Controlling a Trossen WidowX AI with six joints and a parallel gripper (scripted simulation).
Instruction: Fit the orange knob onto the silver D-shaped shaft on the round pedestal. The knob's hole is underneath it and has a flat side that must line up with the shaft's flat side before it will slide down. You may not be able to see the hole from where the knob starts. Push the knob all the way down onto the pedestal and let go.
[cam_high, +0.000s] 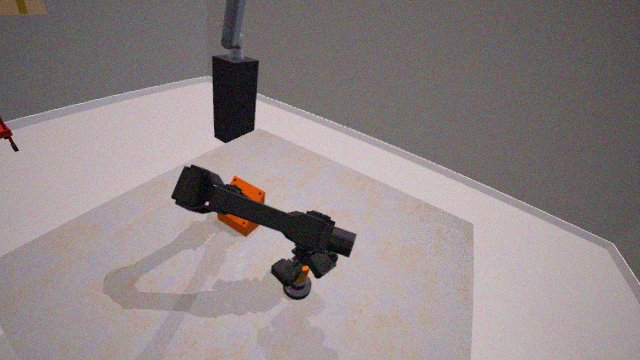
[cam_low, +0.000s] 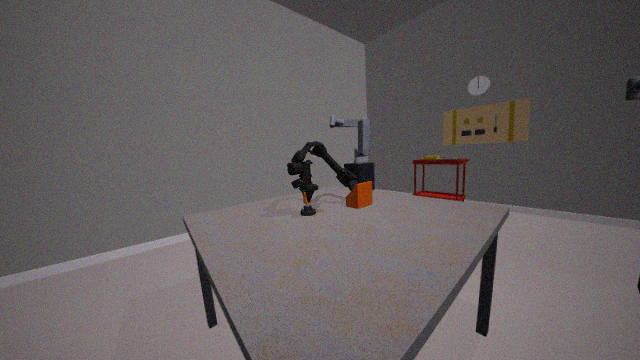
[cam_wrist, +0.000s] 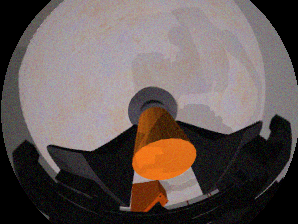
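Note:
My gripper (cam_high: 302, 272) (cam_low: 306, 196) (cam_wrist: 156, 127) is shut on the orange knob (cam_high: 305, 275) (cam_low: 305, 199) (cam_wrist: 160, 145), which is tilted, its lower end toward the arm's base. The knob's lower end meets the round dark grey pedestal (cam_high: 297, 291) (cam_low: 308, 212) (cam_wrist: 154, 99) on the table. In the wrist view the knob's wide top faces the camera and its narrow end reaches the middle of the pedestal. The silver shaft is hidden by the knob. I cannot tell how far down the knob sits.
The arm's orange base block (cam_high: 241, 204) (cam_low: 359, 196) stands behind the pedestal on the table (cam_high: 400, 260) (cam_low: 350, 270). A black box (cam_high: 234, 97) with a grey arm stands beyond the table. A red rack (cam_low: 440, 177) stands by the far wall.

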